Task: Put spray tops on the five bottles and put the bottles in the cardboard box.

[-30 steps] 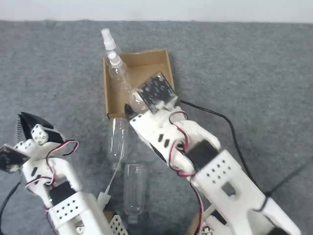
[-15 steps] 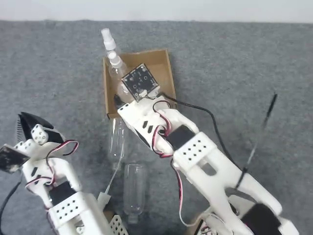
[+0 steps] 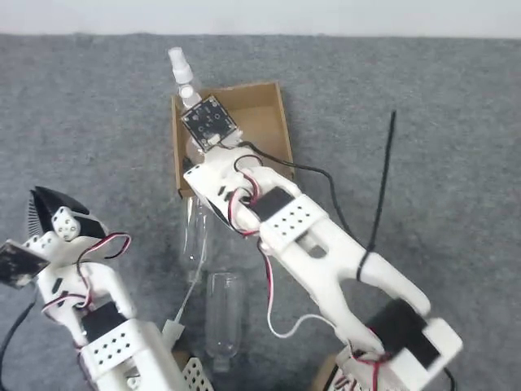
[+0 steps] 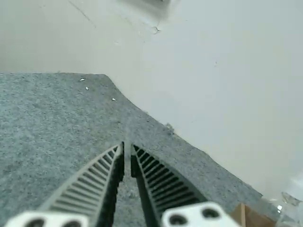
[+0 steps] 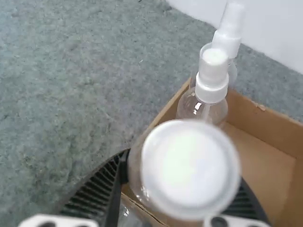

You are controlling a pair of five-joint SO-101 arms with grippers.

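My right gripper (image 5: 176, 201) is shut on a clear bottle (image 5: 185, 166), seen end-on with its white round end toward the wrist camera, at the near left wall of the cardboard box (image 5: 267, 156). Two bottles with spray tops (image 5: 211, 78) stand upright in the box's far left corner. In the high view the right arm (image 3: 285, 220) stretches over the box (image 3: 264, 122), and one spray-topped bottle (image 3: 180, 68) rises past its far left corner. My left gripper (image 4: 127, 150) is shut on nothing, low over the carpet at the near left (image 3: 45, 205).
Two clear bottles lie on the grey carpet in front of the box, one (image 3: 195, 232) beside the right arm and one (image 3: 224, 314) nearer. A loose spray top with its tube (image 3: 176, 328) lies next to the left arm's base. Black cables trail from the right arm.
The right arm has swung toward the far left with its bottle, from the box's near edge to over the box's left part. The left arm has stayed still.
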